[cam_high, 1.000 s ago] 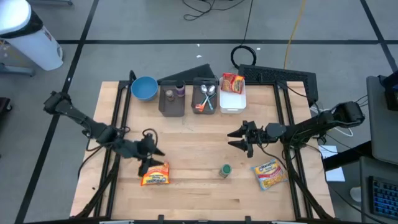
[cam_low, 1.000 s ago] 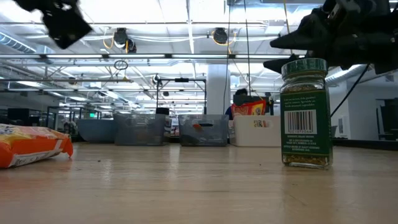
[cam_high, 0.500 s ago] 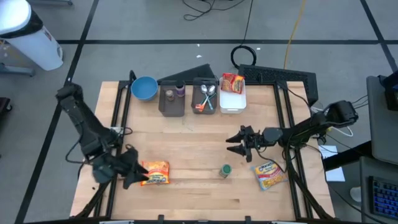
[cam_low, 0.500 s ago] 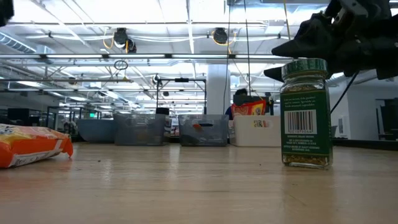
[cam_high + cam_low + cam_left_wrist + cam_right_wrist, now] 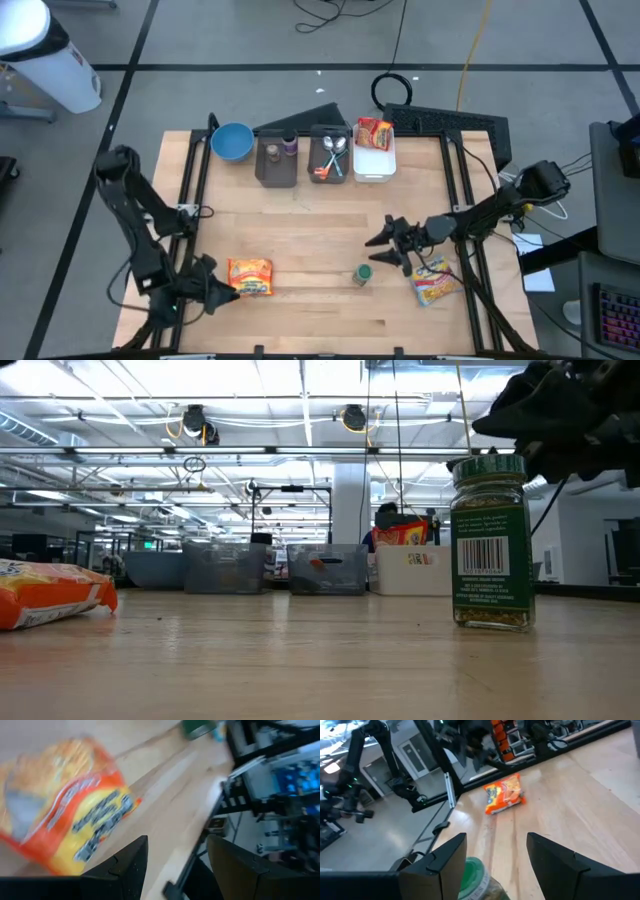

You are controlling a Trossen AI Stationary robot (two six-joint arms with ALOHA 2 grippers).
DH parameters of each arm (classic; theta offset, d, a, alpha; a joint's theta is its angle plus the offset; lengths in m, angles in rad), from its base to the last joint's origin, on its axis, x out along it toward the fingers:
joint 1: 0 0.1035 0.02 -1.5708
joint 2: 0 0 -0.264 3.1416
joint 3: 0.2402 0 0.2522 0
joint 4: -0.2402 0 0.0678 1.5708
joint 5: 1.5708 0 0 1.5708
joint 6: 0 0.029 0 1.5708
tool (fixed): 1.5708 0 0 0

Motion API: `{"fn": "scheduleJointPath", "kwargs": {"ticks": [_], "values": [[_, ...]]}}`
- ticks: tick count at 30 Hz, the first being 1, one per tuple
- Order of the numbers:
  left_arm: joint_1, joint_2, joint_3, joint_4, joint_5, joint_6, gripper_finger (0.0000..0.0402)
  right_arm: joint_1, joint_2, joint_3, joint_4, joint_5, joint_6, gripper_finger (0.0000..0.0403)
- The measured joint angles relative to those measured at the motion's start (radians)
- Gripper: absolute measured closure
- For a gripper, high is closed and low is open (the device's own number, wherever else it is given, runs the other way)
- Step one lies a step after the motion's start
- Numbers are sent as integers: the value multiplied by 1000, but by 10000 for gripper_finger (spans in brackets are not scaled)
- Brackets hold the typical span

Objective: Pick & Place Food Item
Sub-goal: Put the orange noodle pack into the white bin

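Jar [image 5: 475,880] cut off below right claw [image 5: 378,248] | both claws apart, empty | left claw [image 5: 222,291] moved beside packet [image 5: 249,276]; right neared jar

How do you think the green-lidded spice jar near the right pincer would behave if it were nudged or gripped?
The spice jar stands upright, tall on a narrow base, so a sideways nudge near the lid would probably tip it. Its body looks rigid, likely glass or hard plastic, so it should hold shape in the right pincer, though the smooth wall may be slippery. On its side it would likely roll.
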Motion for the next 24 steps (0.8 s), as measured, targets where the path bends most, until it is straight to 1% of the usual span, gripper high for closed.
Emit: {"fn": "scheduleJointPath", "kwargs": {"ticks": [2, 5, 10, 12, 15, 16, 20, 24], "values": [[-9, 43, 0, 1, 31, -66, 188, 12, 0, 0, 13, 1, 0, 202], [-36, 85, 0, -1, 49, -149, 188, 28, 0, 0, 23, 2, -2, 202], [-77, 98, 0, -81, 59, -300, 188, 57, 0, 0, 20, 18, -8, 204], [-77, 98, 0, -138, 92, -359, 188, 73, 0, 0, 19, 47, -15, 203], [-69, 98, 0, -224, 184, -440, 188, 91, 0, 0, 19, 79, -30, 202], [-65, 98, 0, -242, 201, -454, 188, 94, 0, 0, 19, 82, -31, 202], [-61, 98, 0, -265, 204, -463, 188, 104, 0, 0, 19, 103, -31, 205], [-19, 98, 0, -289, 204, -465, 188, 104, 0, 0, 19, 103, -44, 205]]}}
